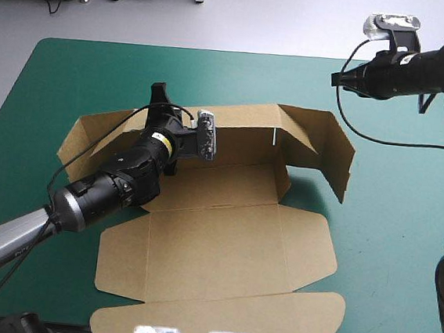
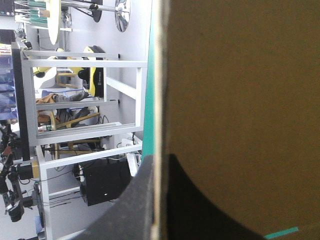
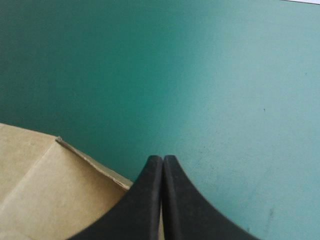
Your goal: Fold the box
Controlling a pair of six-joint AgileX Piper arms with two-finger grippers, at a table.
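Pinching the raised far wall of the brown cut-board box, the left gripper held it mid-table on the teal-green cover. The right gripper hung above the cover's far-right part, jaws pressed together, empty.

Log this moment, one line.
left gripper: shut on box far wall | right gripper: shut, empty | box: far wall up, lid flat

Box: plain brown board throughout; cut edge paler, cream. Table cover: uniform teal-green, few faint dark specks. Left gripper: black fingers. Left arm: black, small yellow label, grey toward base. Right gripper: matte black fingers. Right arm: black.
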